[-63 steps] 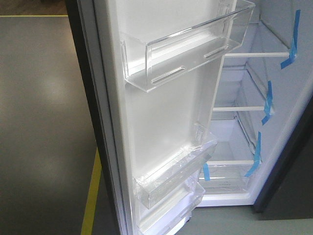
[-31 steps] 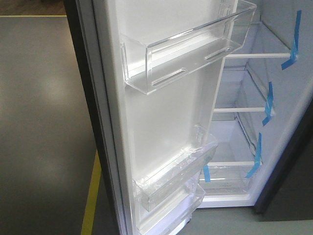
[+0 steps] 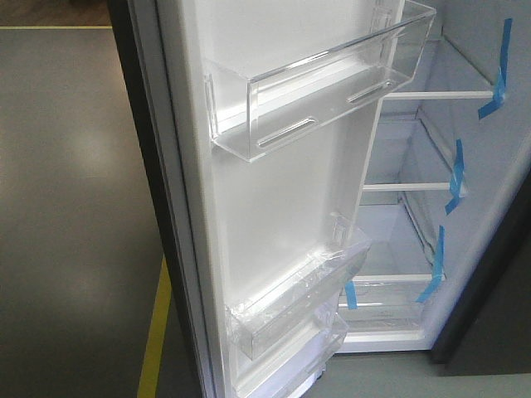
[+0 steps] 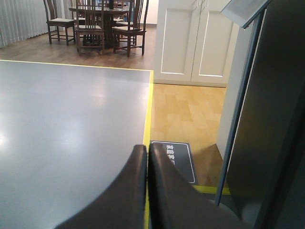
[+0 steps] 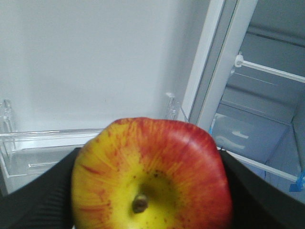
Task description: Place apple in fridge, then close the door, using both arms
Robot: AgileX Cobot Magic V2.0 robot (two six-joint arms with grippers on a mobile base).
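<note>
The fridge door point(image 3: 274, 207) stands open in the front view, white inside, with clear bins point(image 3: 315, 91) at the top and further down. Behind it the white fridge interior point(image 3: 415, 240) shows shelves marked with blue tape point(image 3: 455, 176). No arm shows in the front view. In the right wrist view my right gripper point(image 5: 151, 191) is shut on the red and yellow apple point(image 5: 151, 174), stem end toward the camera, facing the door's inner wall point(image 5: 95, 62) and the fridge shelves point(image 5: 267, 71). In the left wrist view my left gripper point(image 4: 147, 157) is shut and empty, beside the door's dark outer edge point(image 4: 271, 119).
A grey floor point(image 4: 71, 124) with a yellow line point(image 4: 148, 109) lies left of the fridge. A dark floor mat point(image 4: 183, 157) sits near the door's foot. White cabinets point(image 4: 195, 43) and a table with chairs point(image 4: 100, 21) stand far behind.
The front view has shifted very slightly; the door and shelves sit almost where they were. No arm has come into that view.
</note>
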